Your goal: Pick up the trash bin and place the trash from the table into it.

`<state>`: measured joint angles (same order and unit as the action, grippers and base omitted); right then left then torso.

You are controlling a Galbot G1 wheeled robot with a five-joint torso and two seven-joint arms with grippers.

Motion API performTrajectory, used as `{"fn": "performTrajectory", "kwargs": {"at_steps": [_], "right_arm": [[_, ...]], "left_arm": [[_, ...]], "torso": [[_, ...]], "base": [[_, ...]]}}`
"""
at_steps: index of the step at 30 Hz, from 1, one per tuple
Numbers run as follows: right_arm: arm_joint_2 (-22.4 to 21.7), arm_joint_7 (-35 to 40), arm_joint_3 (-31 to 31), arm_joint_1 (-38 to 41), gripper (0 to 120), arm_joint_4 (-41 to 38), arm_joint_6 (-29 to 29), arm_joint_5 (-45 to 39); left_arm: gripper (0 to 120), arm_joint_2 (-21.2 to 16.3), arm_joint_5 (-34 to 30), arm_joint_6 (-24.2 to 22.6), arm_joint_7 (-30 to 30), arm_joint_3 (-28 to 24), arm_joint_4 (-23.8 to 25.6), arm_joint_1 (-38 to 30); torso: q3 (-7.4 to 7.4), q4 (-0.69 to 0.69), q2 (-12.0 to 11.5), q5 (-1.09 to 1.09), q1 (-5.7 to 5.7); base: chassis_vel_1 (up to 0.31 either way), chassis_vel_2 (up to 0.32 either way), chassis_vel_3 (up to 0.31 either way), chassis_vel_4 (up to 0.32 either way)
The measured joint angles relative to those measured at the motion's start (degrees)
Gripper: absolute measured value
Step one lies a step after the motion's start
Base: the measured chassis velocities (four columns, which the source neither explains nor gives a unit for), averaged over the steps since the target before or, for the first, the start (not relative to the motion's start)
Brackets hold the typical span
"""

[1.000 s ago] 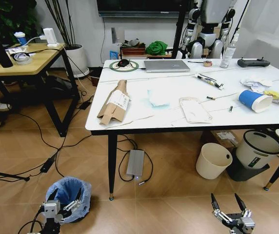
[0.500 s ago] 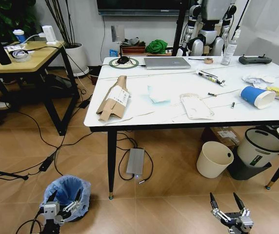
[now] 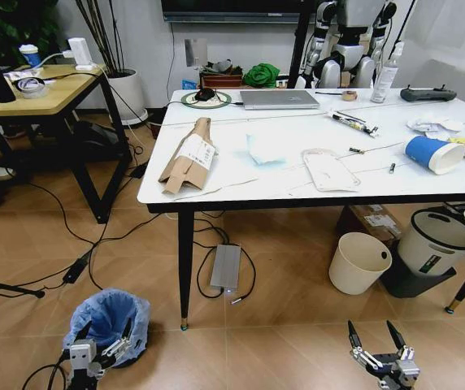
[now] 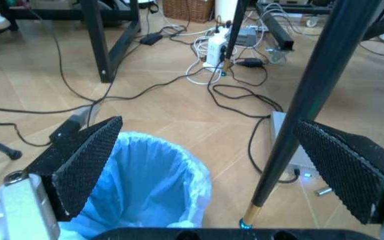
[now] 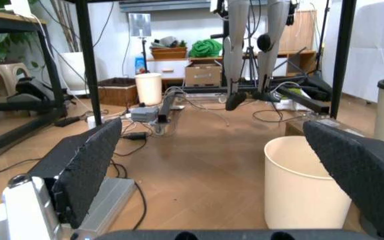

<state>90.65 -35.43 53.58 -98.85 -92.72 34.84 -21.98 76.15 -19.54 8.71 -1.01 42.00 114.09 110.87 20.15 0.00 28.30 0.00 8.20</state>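
Our left gripper (image 3: 101, 344) hung low over the wooden floor (image 3: 281, 325) with its jaws spread wide and nothing between them, the trash bin (image 3: 109, 322) standing just ahead of it beside the table leg (image 3: 184, 268) at the near left corner of the table (image 3: 241, 183). From the left wrist view the bin's crinkled blue liner (image 4: 148, 185) sat off-centre toward one finger pad (image 4: 85, 162), while the other pad lay past the table leg (image 4: 299, 110).

Our right gripper (image 3: 376, 345) waited near the floor on the other side, also wide open and empty, with the cream bucket (image 3: 359, 262) beyond it under the table.

The trash remained on the tabletop: the flattened cardboard box (image 3: 188, 156) near the left edge, the tissue (image 3: 265, 149) and the white packet (image 3: 328, 171) toward the middle, the blue cup (image 3: 432, 153) on its side by the right edge.

We judged the risks plain enough. Closing from that offset could pinch only the loose liner and pull it free of the bin, or tip the light bin over. A wide swing could also knock the far finger against the table leg, or snag the cables (image 3: 94, 260) trailing across the floor.
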Motion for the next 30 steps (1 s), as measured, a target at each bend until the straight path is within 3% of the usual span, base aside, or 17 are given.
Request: {"fn": "performTrajectory", "kwargs": {"at_steps": [30], "right_arm": [[1.21, 0.08, -1.92, 2.15, 100, 1.13, -0.49, 0.28]], "left_arm": [[100, 0.78, -1.25, 0.28, 0.80, 0.80, -2.15, -0.90]], "torso": [[-4.43, 0.00, -6.95, 0.00, -2.52]], "base": [[0.000, 0.000, 0.000, 0.000]]}}
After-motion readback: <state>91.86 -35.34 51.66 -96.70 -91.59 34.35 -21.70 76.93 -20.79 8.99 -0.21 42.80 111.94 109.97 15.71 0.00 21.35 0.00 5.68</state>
